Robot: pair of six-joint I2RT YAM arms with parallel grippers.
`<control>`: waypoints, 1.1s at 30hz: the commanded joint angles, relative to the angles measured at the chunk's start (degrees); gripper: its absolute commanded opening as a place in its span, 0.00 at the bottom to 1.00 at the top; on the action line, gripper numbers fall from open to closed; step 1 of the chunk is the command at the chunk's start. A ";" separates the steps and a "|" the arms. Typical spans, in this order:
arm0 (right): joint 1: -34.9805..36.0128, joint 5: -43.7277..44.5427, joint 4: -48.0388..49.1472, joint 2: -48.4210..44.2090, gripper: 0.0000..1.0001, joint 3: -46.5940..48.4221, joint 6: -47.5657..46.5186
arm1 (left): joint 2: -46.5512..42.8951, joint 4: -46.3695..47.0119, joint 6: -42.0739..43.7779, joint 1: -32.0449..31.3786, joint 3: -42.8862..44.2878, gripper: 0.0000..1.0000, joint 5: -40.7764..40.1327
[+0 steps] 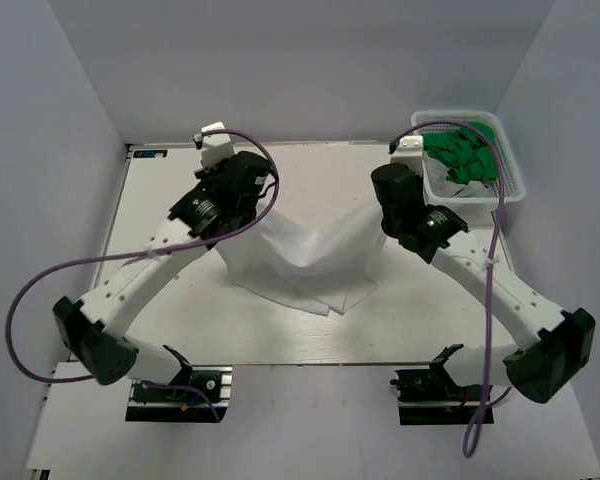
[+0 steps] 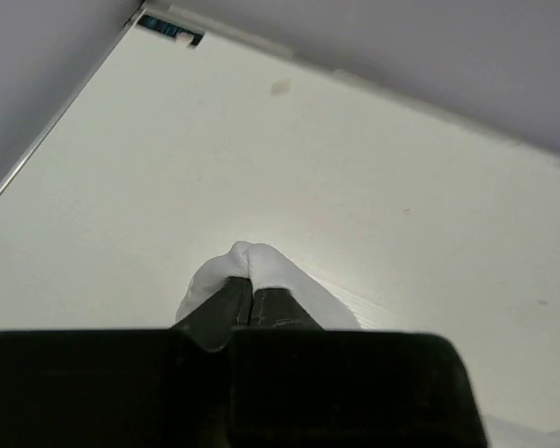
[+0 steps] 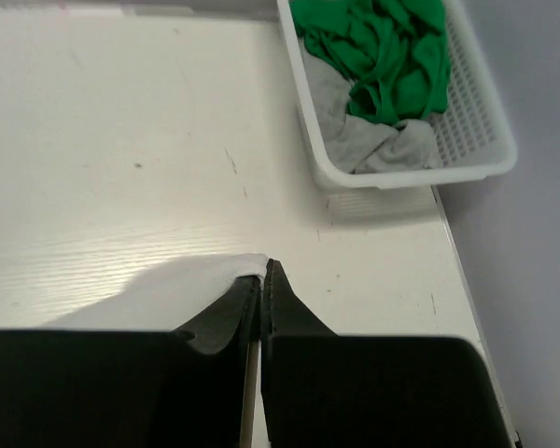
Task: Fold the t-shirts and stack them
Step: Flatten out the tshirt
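Note:
The white t-shirt [image 1: 305, 255] lies mid-table, its far edge lifted at both ends and sagging between them. My left gripper [image 2: 250, 289] is shut on the shirt's left corner [image 2: 252, 266], seen in the top view under the left wrist [image 1: 242, 195]. My right gripper [image 3: 264, 278] is shut on the shirt's right corner [image 3: 219, 275], held above the table. The green t-shirts [image 1: 462, 152] lie crumpled in the white mesh basket [image 1: 515, 185] at the far right; they also show in the right wrist view [image 3: 383, 51].
The basket [image 3: 471, 140] also holds a grey cloth [image 3: 378, 145]. The white table [image 1: 170, 200] runs to grey walls at the back and sides. A small blue label [image 2: 171, 29] sits at the table's far left corner.

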 commanded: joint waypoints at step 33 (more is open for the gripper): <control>-26.01 -67.40 -2.69 43.90 0.90 31.65 -3.44 | 56.85 13.16 5.52 34.74 28.32 0.00 54.00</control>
